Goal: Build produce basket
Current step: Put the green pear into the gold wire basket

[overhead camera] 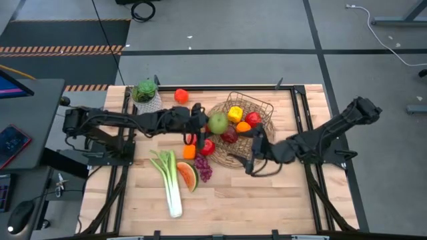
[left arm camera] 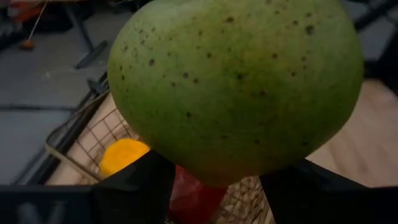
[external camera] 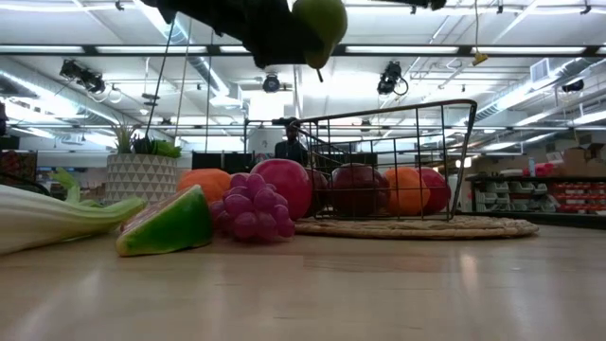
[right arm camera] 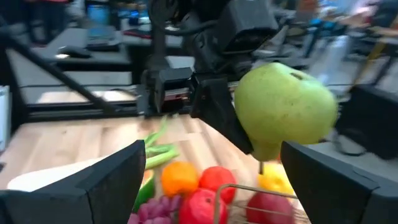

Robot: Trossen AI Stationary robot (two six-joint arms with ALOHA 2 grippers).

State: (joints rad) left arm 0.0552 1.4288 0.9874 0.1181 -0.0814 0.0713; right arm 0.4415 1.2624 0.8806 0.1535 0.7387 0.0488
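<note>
A green pear [overhead camera: 218,123] hangs over the near-left edge of the basket [overhead camera: 261,105], with my left gripper [overhead camera: 204,125] shut on it. The wire basket stands on a round woven mat and holds a lemon [overhead camera: 235,113], an orange [overhead camera: 243,127] and two red apples [overhead camera: 253,119]. On the table left of it lie an orange [overhead camera: 189,152], a red apple [overhead camera: 207,147], grapes [overhead camera: 203,167], a watermelon slice [overhead camera: 189,176] and a leek [overhead camera: 171,183]. My right gripper [overhead camera: 254,149] hovers open at the basket's near side, with nothing between its fingers. My left gripper pinches the pear's narrow stem end between its two fingers [left arm camera: 140,186]. The fingers come nearly level from the table's left. The pear is lifted clear above the fruit and the basket, its narrow stem end [right arm camera: 266,155] pointing down.
A small plant in a white netted pot [overhead camera: 146,93] stands at the far left of the table, with a red-orange fruit [overhead camera: 181,95] beside it. Bare wood lies along the near edge [overhead camera: 267,200] and at the right. Black frame rails run down both sides of the table.
</note>
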